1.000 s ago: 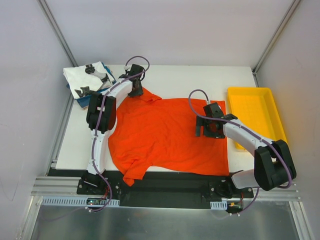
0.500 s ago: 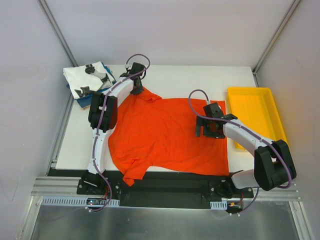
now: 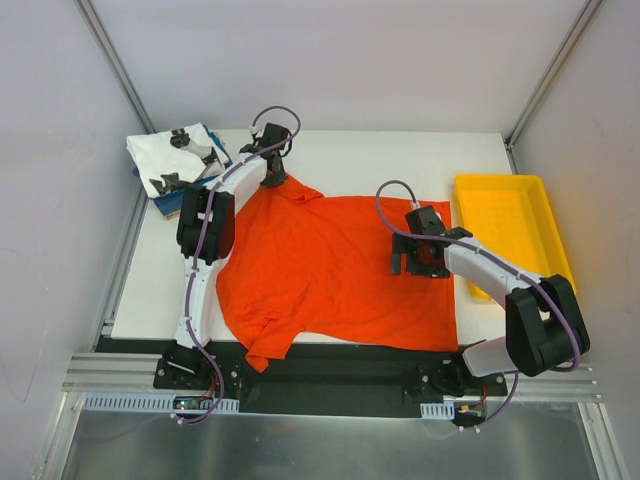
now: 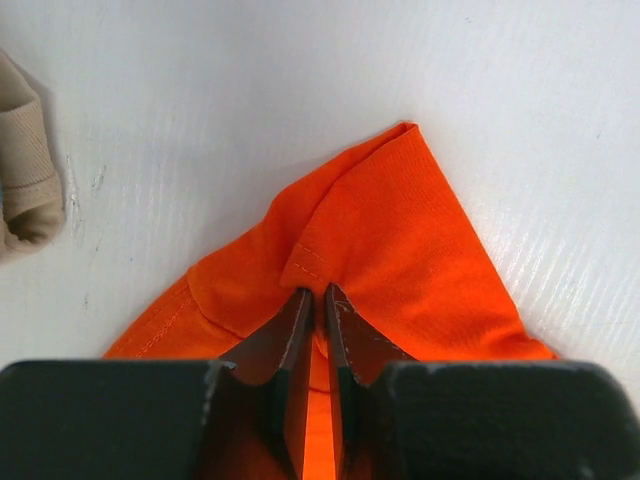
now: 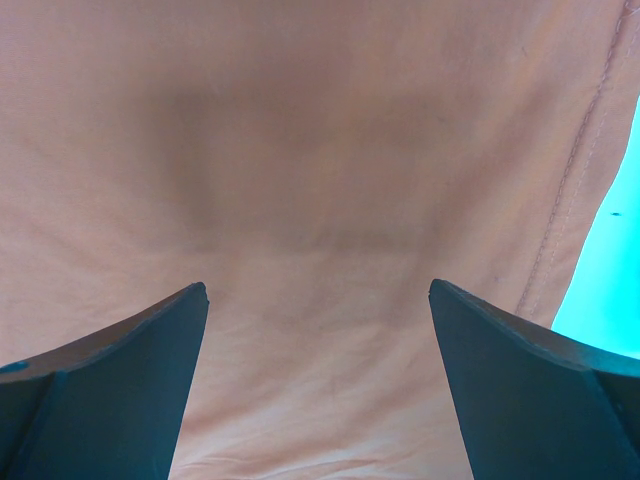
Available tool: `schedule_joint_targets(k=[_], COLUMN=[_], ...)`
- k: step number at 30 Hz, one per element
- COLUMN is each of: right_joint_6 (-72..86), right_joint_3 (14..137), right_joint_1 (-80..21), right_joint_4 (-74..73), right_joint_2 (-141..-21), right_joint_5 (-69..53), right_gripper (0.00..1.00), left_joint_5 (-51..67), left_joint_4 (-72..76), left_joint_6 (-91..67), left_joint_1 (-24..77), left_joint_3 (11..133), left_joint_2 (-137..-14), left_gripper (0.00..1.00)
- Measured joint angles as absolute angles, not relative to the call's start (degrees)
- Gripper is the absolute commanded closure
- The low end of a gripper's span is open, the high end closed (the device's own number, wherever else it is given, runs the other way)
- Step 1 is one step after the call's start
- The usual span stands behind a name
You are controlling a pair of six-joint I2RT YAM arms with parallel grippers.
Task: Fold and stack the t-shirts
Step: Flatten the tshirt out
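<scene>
The orange-red t-shirt (image 3: 330, 275) lies spread flat across the white table (image 3: 400, 160). My left gripper (image 3: 272, 183) is at the shirt's far-left sleeve. In the left wrist view it (image 4: 318, 296) is shut on a pinched fold of the orange sleeve (image 4: 400, 230) by its hem. My right gripper (image 3: 404, 262) hovers over the shirt's right part. In the right wrist view it (image 5: 318, 290) is wide open and empty, close above the cloth (image 5: 320, 150), which looks washed-out pink there. A white tee with black prints (image 3: 178, 152) lies folded on a blue tee (image 3: 168, 205) at the far-left corner. A tan tee (image 4: 25, 190) shows at the left wrist view's edge.
A shallow yellow tray (image 3: 545, 235) stands at the table's right edge, beside my right arm. The shirt's near sleeve (image 3: 265, 350) hangs over the table's front edge. Grey walls close in the back and both sides.
My left gripper has shifted slightly toward the far side with the sleeve in it. My right gripper has barely moved.
</scene>
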State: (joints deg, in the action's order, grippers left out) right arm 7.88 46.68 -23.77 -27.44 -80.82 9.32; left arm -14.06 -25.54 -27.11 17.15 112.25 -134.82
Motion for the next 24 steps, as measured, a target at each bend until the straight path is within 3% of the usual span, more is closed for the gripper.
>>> schedule_joint_targets(k=[4, 8, 10, 12, 24], right_joint_6=[7.9, 7.9, 7.9, 7.9, 7.8], right_joint_3=[46.7, 46.7, 46.7, 46.7, 46.7], right_joint_1=[-23.8, -23.8, -23.8, -23.8, -23.8], right_joint_4=[-27.5, -27.5, -27.5, -27.5, -27.8], right_joint_2=[-81.4, -81.4, -81.4, -81.6, -82.0], right_joint_5=[9.6, 9.8, 9.8, 9.8, 10.3], right_gripper=[0.03, 0.03, 0.03, 0.03, 0.03], left_joint_5=[-14.1, -14.1, -14.1, -14.1, -11.0], left_joint_4=[-25.9, -25.8, -25.8, -25.8, -26.1], left_joint_6=[-26.4, -26.2, -26.1, -26.0, -25.7], left_joint_1=[17.1, 17.1, 17.1, 17.1, 17.1], left_joint_3=[113.4, 114.7, 114.9, 115.1, 124.5], left_joint_2=[-134.8, -134.8, -134.8, -134.8, -138.4], left_gripper=[0.81, 0.80, 0.87, 1.00, 1.00])
